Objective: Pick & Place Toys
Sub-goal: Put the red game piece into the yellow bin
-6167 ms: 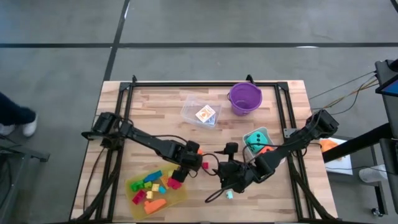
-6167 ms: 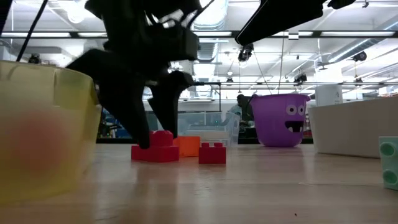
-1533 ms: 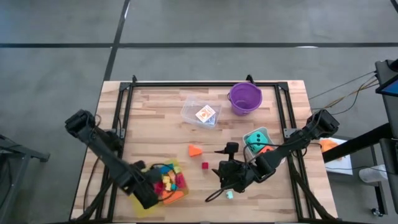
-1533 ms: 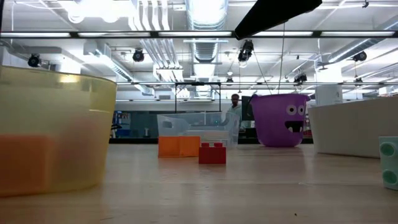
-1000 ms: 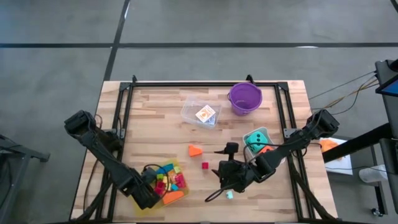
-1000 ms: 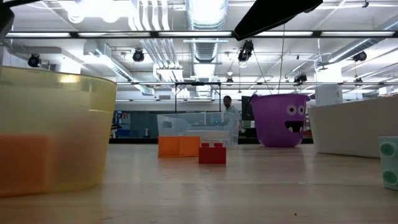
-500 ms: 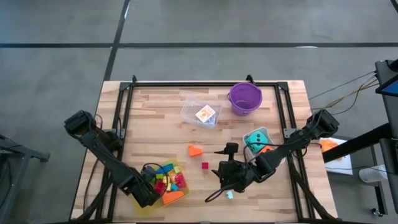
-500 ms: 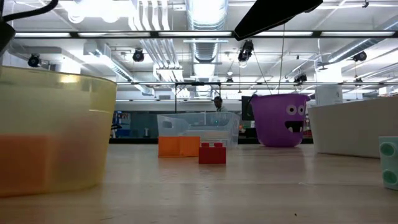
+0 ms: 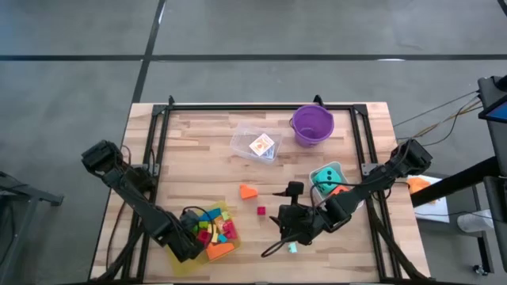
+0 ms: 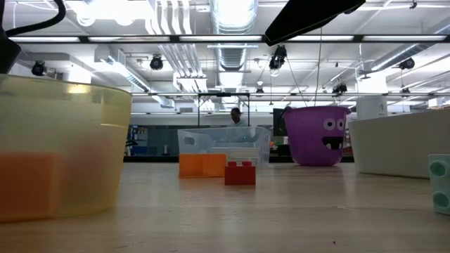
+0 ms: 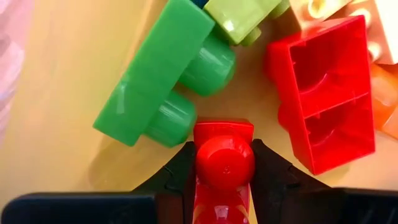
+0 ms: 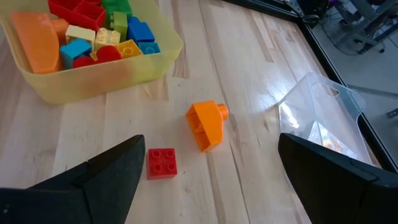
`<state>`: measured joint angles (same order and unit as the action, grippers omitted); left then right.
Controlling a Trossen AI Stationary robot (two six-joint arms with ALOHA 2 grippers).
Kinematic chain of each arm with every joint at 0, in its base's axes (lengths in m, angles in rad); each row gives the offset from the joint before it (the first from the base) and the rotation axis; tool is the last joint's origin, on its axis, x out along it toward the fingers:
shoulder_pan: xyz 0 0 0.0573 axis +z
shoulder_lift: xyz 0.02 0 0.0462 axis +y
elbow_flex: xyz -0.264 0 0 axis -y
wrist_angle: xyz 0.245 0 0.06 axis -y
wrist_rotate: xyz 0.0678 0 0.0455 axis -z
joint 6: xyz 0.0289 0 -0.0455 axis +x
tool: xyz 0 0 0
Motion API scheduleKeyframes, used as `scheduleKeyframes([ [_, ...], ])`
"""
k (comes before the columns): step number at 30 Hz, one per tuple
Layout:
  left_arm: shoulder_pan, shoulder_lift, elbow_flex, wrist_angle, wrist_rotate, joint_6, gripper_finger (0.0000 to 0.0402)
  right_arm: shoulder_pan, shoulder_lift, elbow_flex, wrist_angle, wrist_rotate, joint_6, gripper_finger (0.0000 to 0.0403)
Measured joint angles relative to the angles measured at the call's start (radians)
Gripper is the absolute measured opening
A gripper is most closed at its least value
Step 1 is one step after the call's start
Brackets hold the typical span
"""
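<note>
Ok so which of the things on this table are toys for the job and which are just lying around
Toys for the job:
- red brick held in the left gripper over the yellow tray
- loose small red brick
- orange wedge
- teal die

Just lying about:
- purple bucket
- clear tub

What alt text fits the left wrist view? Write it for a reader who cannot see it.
The left gripper clamps a red brick between its dark fingers, just above the floor of the yellow tray. A green brick and an upturned red brick lie right beside it.
</note>
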<state>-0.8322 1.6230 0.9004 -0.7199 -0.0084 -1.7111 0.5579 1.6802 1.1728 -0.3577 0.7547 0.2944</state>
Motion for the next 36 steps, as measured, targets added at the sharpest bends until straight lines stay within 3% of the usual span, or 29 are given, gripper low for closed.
scheduleKeyframes([
  [8,0.000,-0.004,-0.020,0.022,-0.002,0.001,0.0100,0.000,0.000,0.000,-0.001,0.000,-0.005,0.0363],
  [16,0.000,-0.001,-0.022,0.024,-0.002,0.003,0.0130,0.000,0.000,0.000,-0.001,0.000,-0.006,0.0363],
  [36,0.003,0.001,-0.004,0.043,0.036,0.011,0.0138,0.000,0.000,0.000,0.000,0.000,-0.006,0.0363],
])
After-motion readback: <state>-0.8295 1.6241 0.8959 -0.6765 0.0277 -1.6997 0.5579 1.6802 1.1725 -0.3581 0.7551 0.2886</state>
